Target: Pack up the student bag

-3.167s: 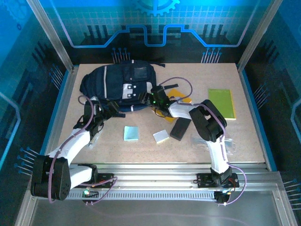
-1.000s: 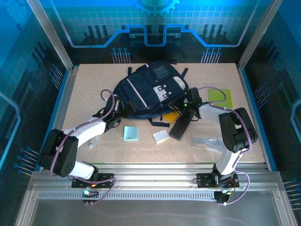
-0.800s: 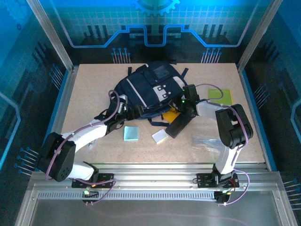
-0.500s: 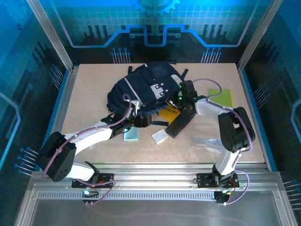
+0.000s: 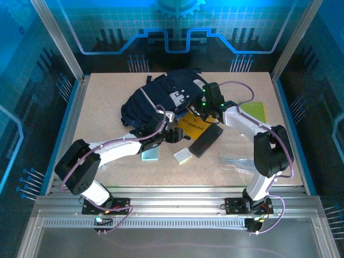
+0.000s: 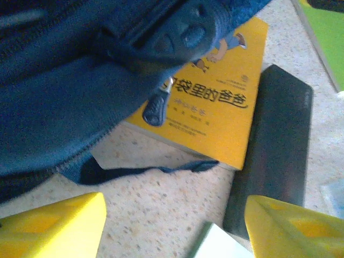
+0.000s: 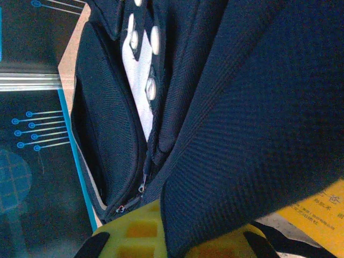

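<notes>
Navy fabric with grey-white stripes and patches, the student bag (image 5: 156,99) lies bunched toward 12 o'clock on the table (image 5: 99,102). Its long axis runs roughly from 8 to 2 o'clock, and we cannot tell which end is its top. Its 4 o'clock edge hides part of a yellow book (image 5: 194,124). There the right gripper (image 5: 200,109) is closed, pinching bag cloth. At the bag's 6 o'clock the left gripper (image 5: 177,134) stands with jaws apart, holding nothing, a black pencil case (image 5: 205,141) at its 3 o'clock.
</notes>
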Robot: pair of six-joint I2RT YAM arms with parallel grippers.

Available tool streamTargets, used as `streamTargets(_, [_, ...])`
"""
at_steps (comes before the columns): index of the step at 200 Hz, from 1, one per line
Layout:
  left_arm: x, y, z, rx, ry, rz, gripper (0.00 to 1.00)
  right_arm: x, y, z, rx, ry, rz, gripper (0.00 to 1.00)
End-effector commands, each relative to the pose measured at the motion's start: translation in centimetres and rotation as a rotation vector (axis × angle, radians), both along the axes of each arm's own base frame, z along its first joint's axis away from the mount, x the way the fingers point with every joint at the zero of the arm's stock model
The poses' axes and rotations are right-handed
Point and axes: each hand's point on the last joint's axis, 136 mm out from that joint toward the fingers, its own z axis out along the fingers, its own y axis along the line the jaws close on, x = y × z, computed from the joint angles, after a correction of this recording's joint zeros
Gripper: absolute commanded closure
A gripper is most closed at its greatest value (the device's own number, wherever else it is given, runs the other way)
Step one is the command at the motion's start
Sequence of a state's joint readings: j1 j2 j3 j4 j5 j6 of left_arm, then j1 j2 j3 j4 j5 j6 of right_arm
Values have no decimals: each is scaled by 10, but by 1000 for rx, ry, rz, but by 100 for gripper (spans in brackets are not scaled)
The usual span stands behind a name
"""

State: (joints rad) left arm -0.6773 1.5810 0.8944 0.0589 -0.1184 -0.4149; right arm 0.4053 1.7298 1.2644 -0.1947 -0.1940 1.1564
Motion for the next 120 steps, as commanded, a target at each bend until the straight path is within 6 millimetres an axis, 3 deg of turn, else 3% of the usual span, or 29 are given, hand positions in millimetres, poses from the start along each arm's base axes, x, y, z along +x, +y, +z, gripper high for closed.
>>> streamTargets(1, [29,-2,13,30,-117,55,41,-1,18,46,84,-75,25,100])
streamTargets(31, [51,0,7,76,-175,118,47,-8,24,46,121,-62,19,100])
streamTargets(75, [73,3,18,74,-274,193,50,-18,34,39,207,-21,8,100])
streamTargets(103, [81,2,29,83,-330,201,66,-21,35,35,245,-8,0,100])
streamTargets(120, [79,-4,35,75,-329,161,84,-20,31,32,227,-8,-9,100])
